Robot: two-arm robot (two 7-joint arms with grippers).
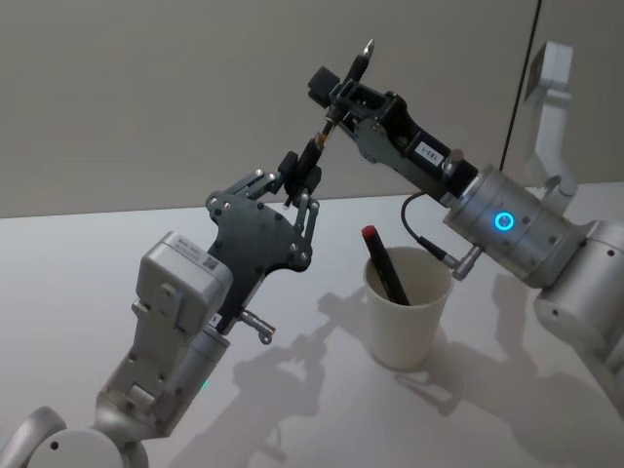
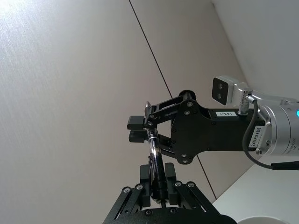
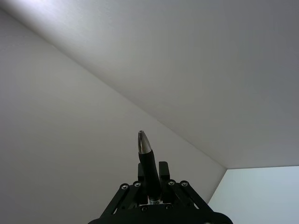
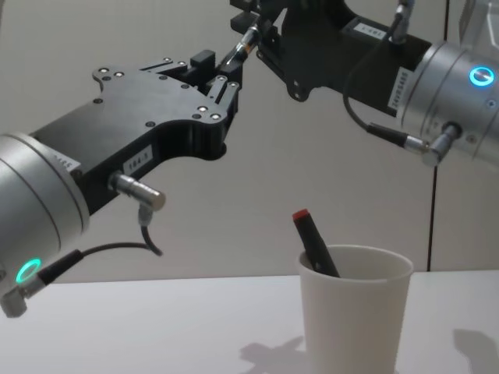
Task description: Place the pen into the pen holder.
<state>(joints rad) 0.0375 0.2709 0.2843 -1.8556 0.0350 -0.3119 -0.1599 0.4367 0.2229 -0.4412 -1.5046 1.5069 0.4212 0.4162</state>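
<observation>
- Head view: the white paper cup pen holder (image 1: 409,312) stands on the white table (image 1: 117,244), and both arms are raised well above it.
- A black marker with a red cap (image 1: 385,263) leans inside the pen holder, its cap poking above the rim on the side nearer the left arm.
- The black pen (image 1: 346,93) is held in the air high above the pen holder, slanting, with its silver tip uppermost.
- The right gripper (image 1: 343,97) is above the pen holder, its fingers closed on the upper part of the pen; in the right wrist view the pen's silver tip (image 3: 143,142) juts out past the clamped fingers (image 3: 163,175).
- The left gripper (image 1: 304,175) is above and to the left of the pen holder, just below the right gripper, its fingers closed on the lower end of the pen.
- Left wrist view: the pen (image 2: 154,156) runs between the two grippers, from the left gripper's fingers (image 2: 170,179) up into the right gripper (image 2: 140,129).
- Chest view: the pen holder (image 4: 355,312) sits on the table below both grippers, and the left gripper (image 4: 226,78) meets the right gripper (image 4: 253,31) around the pen (image 4: 242,45).
</observation>
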